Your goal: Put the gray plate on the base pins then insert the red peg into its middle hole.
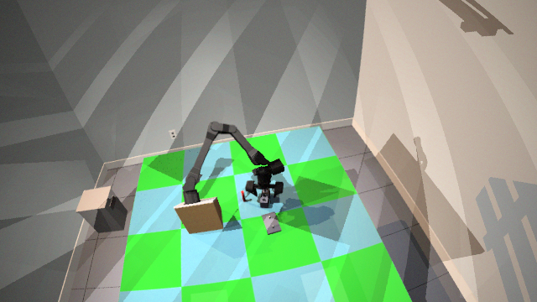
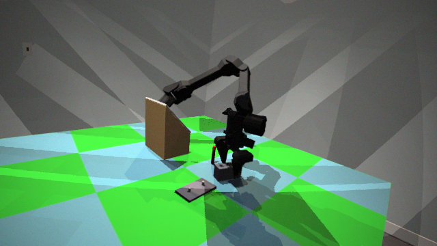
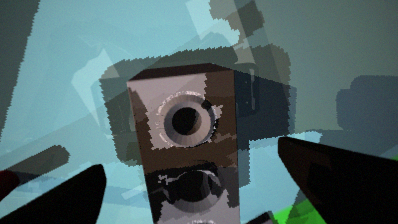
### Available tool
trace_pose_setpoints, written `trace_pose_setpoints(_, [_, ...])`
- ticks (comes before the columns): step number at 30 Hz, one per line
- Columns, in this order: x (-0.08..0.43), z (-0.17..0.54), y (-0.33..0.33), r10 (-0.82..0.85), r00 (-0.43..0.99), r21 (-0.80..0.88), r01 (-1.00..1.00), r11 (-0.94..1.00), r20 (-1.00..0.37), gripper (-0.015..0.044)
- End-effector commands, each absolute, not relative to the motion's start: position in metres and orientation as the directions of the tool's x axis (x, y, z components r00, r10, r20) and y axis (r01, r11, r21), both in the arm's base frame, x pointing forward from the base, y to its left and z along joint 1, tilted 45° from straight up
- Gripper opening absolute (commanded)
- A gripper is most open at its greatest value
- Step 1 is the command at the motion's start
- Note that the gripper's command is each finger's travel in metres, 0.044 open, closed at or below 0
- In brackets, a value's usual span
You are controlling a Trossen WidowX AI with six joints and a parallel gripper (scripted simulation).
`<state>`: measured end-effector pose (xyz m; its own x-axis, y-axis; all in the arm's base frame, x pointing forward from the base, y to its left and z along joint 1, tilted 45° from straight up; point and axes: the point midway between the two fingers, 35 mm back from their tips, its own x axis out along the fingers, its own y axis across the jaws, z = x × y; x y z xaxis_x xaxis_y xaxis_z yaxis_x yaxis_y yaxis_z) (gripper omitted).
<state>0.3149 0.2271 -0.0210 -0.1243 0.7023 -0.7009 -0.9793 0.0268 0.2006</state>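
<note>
The gray plate (image 1: 264, 202) (image 2: 222, 173) (image 3: 165, 157), a thick block with a row of holes, rests on the checkered surface, off the base. My gripper (image 1: 264, 194) (image 2: 229, 169) (image 3: 194, 158) points down, open and empty, low over the plate with one finger on each side and gaps between. The base (image 1: 266, 226) (image 2: 198, 192) lies flat in front of the plate, its two pins bare and upright. The red peg (image 1: 242, 195) (image 2: 213, 155) (image 3: 7, 181) stands upright beside the plate, just outside one finger; only a dark bit shows in the wrist view.
A brown wedge-shaped box (image 1: 201, 218) (image 2: 155, 133) stands by the arm's foot, left of the peg. A small cabinet (image 1: 106, 214) stands at the far left in the top view. Walls rise behind and at the right. Shadows cover part of the plate.
</note>
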Motion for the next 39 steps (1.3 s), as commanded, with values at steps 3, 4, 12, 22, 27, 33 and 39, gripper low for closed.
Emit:
trace_pose_setpoints(3, [0.311,-0.032,0.234,0.696,-0.130,0.211,-0.977,0.032,-0.706,0.0440])
trace_pose_setpoints(4, [0.311,-0.033,0.235,0.697,-0.130,0.211,-0.977,0.032,-0.706,0.0440])
trace_pose_setpoints(12, [0.308,-0.042,0.243,0.698,-0.130,0.211,-0.977,0.031,-0.704,0.0440])
trace_pose_setpoints(22, [0.308,-0.042,0.243,0.698,-0.130,0.211,-0.977,0.031,-0.704,0.0204])
trace_pose_setpoints(27, [0.308,-0.042,0.243,0.698,-0.130,0.211,-0.977,0.031,-0.704,0.0131])
trace_pose_setpoints(33, [0.309,-0.041,0.243,0.698,-0.129,0.211,-0.977,0.033,-0.705,0.0052])
trace_pose_setpoints(39, [0.319,-0.031,0.235,0.690,-0.095,0.203,-0.976,0.078,-0.717,0.0000])
